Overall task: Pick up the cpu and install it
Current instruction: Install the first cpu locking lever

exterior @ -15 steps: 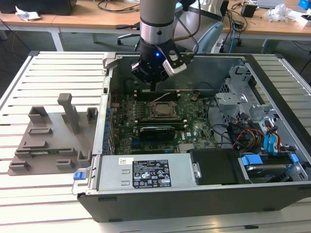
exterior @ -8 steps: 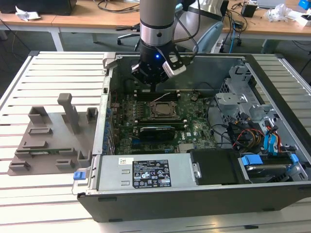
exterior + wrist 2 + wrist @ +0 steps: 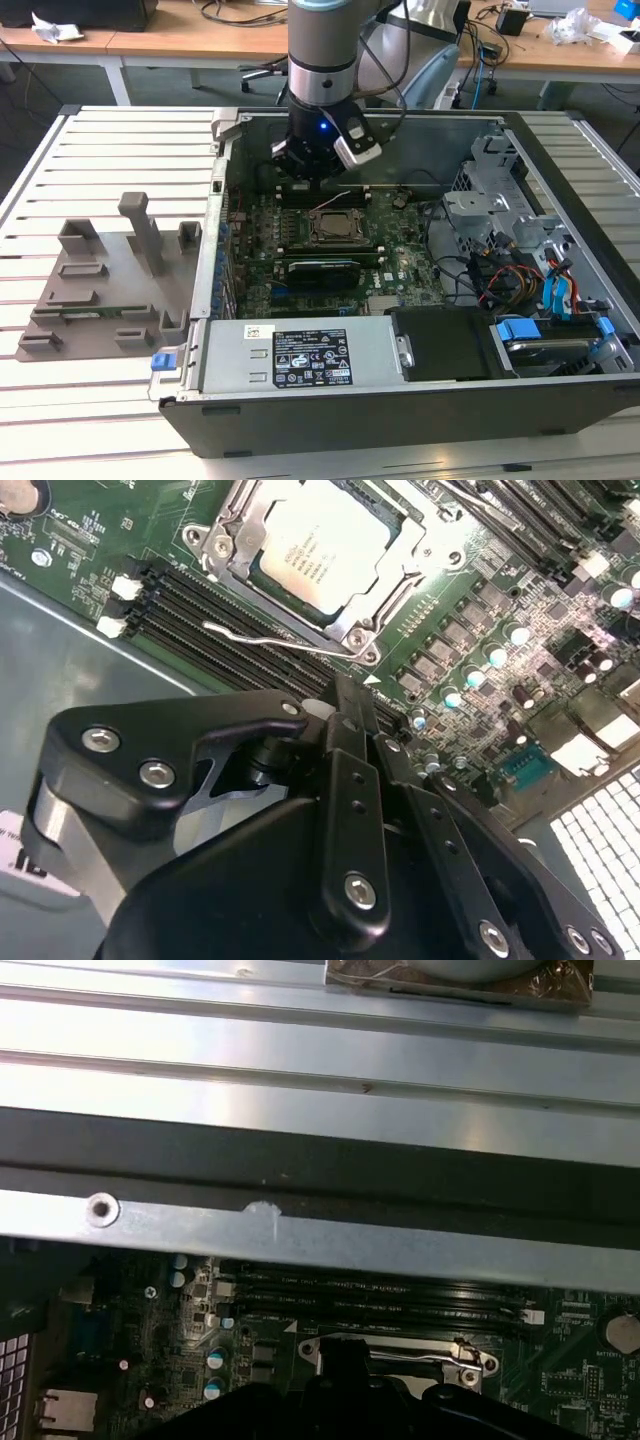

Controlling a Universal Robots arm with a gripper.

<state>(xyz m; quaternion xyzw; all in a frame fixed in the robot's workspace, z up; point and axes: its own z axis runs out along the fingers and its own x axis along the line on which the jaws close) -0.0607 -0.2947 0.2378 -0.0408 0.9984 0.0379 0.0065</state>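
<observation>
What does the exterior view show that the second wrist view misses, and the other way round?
The exterior view takes in the grey tray and the whole open computer case. The second wrist view gives the wire lever and the rows of small silver-topped parts. Both show the cpu lying in its socket on the green board, with the pincer close by.

Silvery metal cpu (image 3: 325, 548), glossy green motherboard (image 3: 470, 630), perhaps lacquered
</observation>
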